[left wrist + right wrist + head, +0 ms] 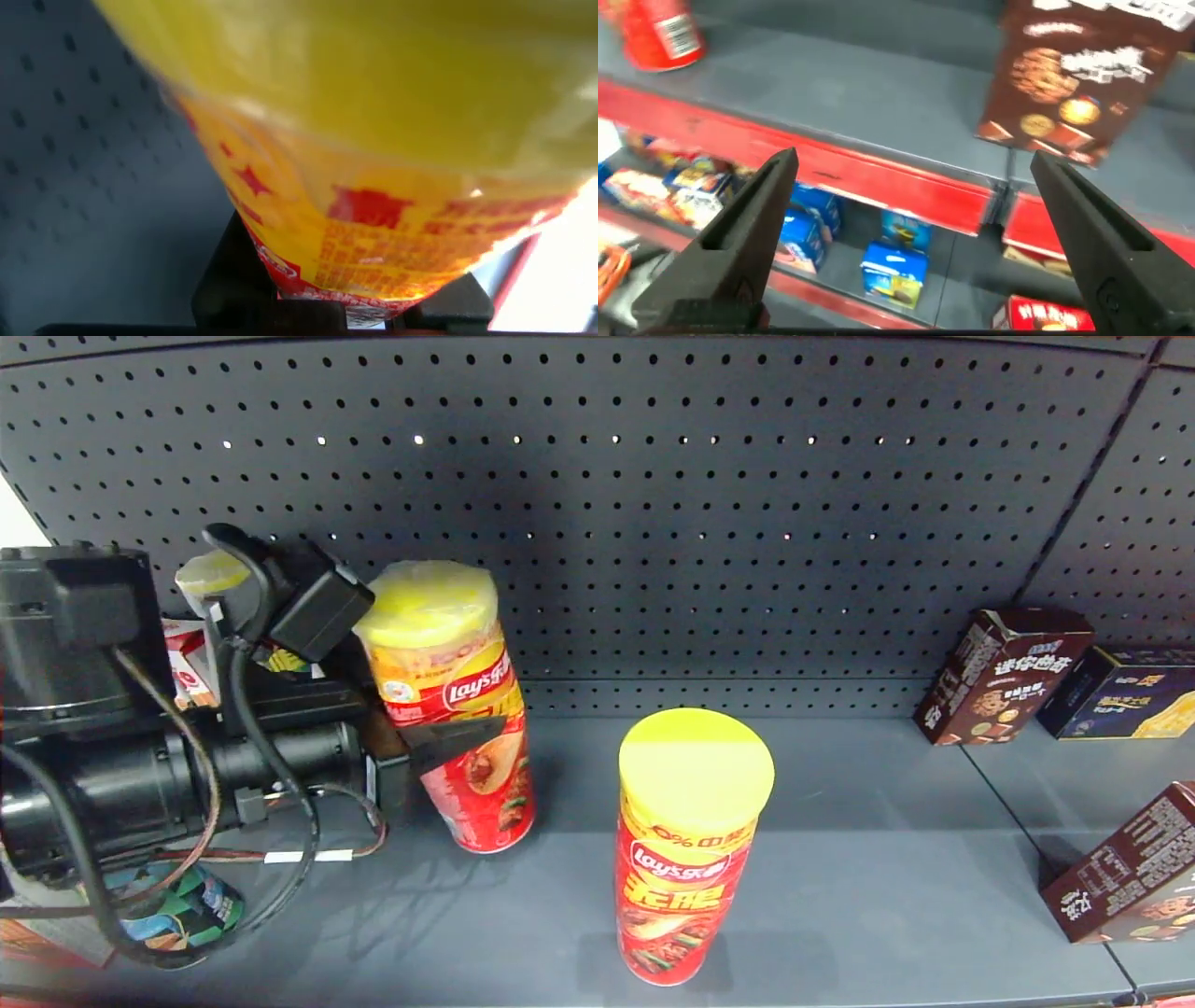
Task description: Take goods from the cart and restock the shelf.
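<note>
Left of the grey metal shelf's centre, the left gripper (464, 726) pinches a red-and-yellow cylindrical crisp can with a yellow plastic lid (439, 653) around its middle, close to the dark perforated back panel (653, 476). Whether the can's base rests on the shelf cannot be told. Near the shelf's centre and front edge a second red-and-yellow lidded can (686, 868) stands upright, well apart from the held one. Further right are a brown cardboard box (1004, 672) against the panel, a dark blue box (1120, 705) just beside it, and another brown box (1120, 868) nearer the front. The right gripper (915, 233) hangs before the shelf's red edge strip (878, 173) with its fingers spread wide and nothing between them.
</note>
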You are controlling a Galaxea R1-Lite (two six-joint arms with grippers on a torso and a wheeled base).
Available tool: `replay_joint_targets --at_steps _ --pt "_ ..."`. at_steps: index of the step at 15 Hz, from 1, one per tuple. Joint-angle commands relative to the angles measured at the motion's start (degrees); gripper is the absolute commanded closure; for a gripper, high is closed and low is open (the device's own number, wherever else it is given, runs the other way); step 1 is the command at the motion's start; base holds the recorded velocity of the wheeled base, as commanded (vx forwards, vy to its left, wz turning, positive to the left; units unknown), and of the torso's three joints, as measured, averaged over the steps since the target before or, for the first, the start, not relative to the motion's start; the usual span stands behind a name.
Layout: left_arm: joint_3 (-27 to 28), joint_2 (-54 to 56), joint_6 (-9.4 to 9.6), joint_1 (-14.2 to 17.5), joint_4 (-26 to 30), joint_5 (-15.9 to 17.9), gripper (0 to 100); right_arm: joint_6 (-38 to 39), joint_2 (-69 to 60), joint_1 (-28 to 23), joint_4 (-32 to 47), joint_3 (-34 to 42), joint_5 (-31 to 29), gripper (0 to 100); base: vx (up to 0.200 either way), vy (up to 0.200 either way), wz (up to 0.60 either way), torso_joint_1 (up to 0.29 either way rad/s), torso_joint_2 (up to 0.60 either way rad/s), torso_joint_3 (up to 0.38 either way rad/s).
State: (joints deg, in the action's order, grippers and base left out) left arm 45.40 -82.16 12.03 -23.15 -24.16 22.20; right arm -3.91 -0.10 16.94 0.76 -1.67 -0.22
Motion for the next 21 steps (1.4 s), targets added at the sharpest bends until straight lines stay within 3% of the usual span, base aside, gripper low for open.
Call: replay_joint_targets --at_steps 1,6,8,12,14,16,21 --pt "5.05 -7.84 3.52 -0.05 -0.36 -0.31 100 1.19 0.1 0.02 0.04 0.26 -1.36 0 0.0 0.0 0.0 0.0 0.0 0.0" --pt "13.4 -14.34 3.0 -1.37 -0.01 -1.81 100 1.98 0.1 0.02 -0.67 1.67 -1.89 0 0.0 0.0 0.0 0.0 0.0 0.0" --pt "15.07 -15.13 1.06 -1.46 -0.27 -1.11 100 2.07 0.1 0.02 -0.67 1.67 -1.89 0 0.0 0.0 0.0 0.0 0.0 0.0" --pt "17.0 -16.89 1.33 -1.55 -0.54 5.84 100 2.07 0.1 0.02 -0.67 1.67 -1.8 0 0.0 0.0 0.0 0.0 0.0 0.0" --pt "17.44 -17.94 1.94 -1.46 -0.62 6.89 100 2.07 0.1 0.02 -0.67 1.67 -1.8 0 0.0 0.0 0.0 0.0 0.0 0.0" --pt "17.97 -17.94 1.85 -1.46 -0.54 11.02 100 2.16 0.1 0.02 -0.76 1.67 -1.71 0 0.0 0.0 0.0 0.0 0.0 0.0" --pt "17.97 -17.85 1.94 -1.28 -0.27 11.11 100 2.95 0.1 0.02 -0.67 1.67 -1.71 0 0.0 0.0 0.0 0.0 0.0 0.0"
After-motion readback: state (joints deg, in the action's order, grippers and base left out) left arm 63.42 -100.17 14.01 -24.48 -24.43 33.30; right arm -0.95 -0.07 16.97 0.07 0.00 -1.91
